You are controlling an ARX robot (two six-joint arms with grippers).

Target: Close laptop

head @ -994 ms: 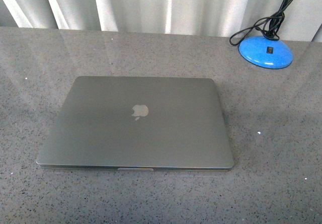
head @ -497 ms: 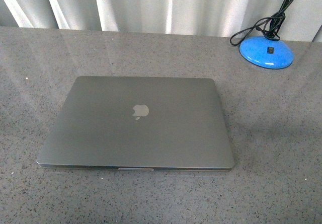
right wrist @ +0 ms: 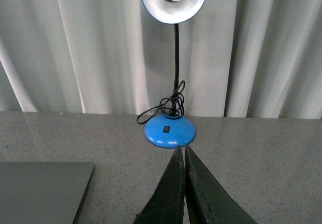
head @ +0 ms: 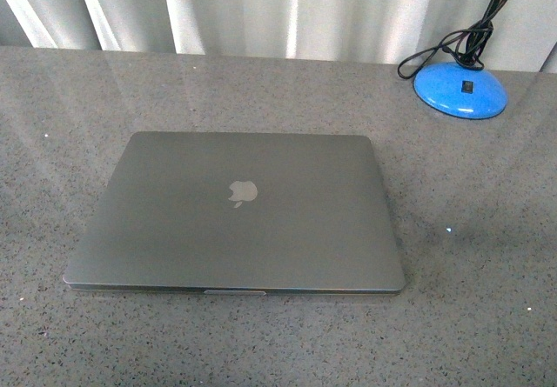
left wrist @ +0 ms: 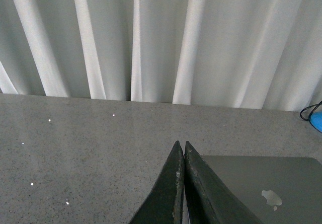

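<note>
The space-grey laptop (head: 235, 213) lies flat on the grey speckled table with its lid down and the pale apple logo facing up. Neither arm shows in the front view. In the left wrist view my left gripper (left wrist: 181, 144) is shut and empty, held above the table by the laptop's (left wrist: 261, 183) far left corner. In the right wrist view my right gripper (right wrist: 181, 148) is shut and empty, held above the table to the right of the laptop (right wrist: 43, 191), whose corner shows at the edge.
A blue desk lamp (head: 459, 90) with a black cord stands at the table's back right; it also shows in the right wrist view (right wrist: 169, 131), just beyond the right gripper. Pale curtains (head: 278, 9) hang behind the table (head: 487, 256).
</note>
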